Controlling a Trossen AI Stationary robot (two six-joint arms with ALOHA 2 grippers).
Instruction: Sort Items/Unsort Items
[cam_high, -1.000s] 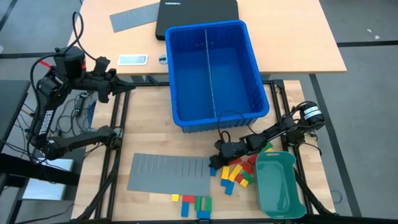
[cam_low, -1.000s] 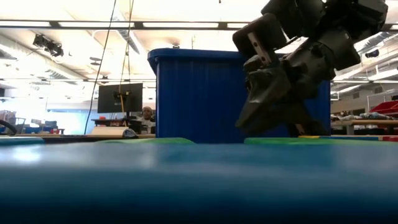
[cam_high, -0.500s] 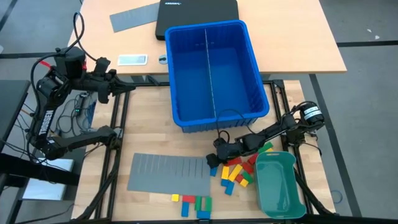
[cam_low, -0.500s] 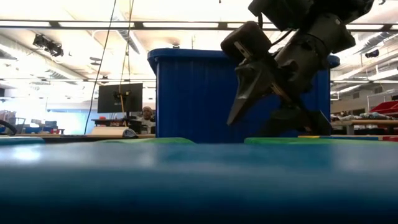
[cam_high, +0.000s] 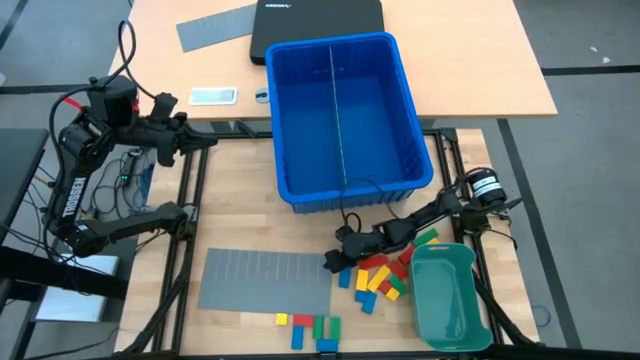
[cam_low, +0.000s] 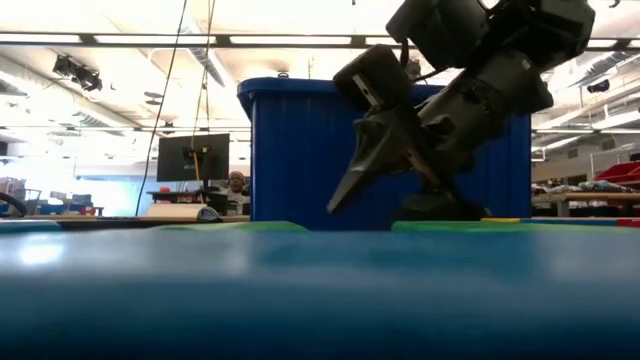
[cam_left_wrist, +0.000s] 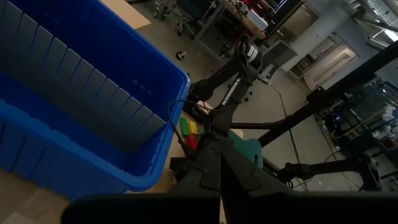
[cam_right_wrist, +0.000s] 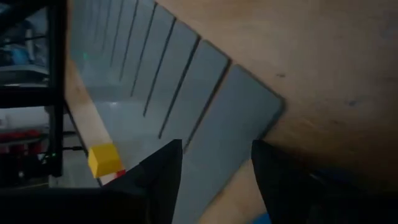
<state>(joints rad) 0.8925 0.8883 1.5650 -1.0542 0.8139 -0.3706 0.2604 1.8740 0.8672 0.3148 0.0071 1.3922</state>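
Grey flat slotted divider sheet (cam_high: 266, 279) lies on the wooden tabletop (cam_high: 240, 225); right end effector (cam_high: 334, 259), fingers spread, sits at its edge beside small red, yellow, green and blue plastic blocks (cam_high: 378, 279); left end effector (cam_left_wrist: 214, 186) pressed together.

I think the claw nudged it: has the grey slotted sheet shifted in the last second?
Yes. The grey slotted sheet has slid left, away from the teal tray, with the open right claw at its right edge.
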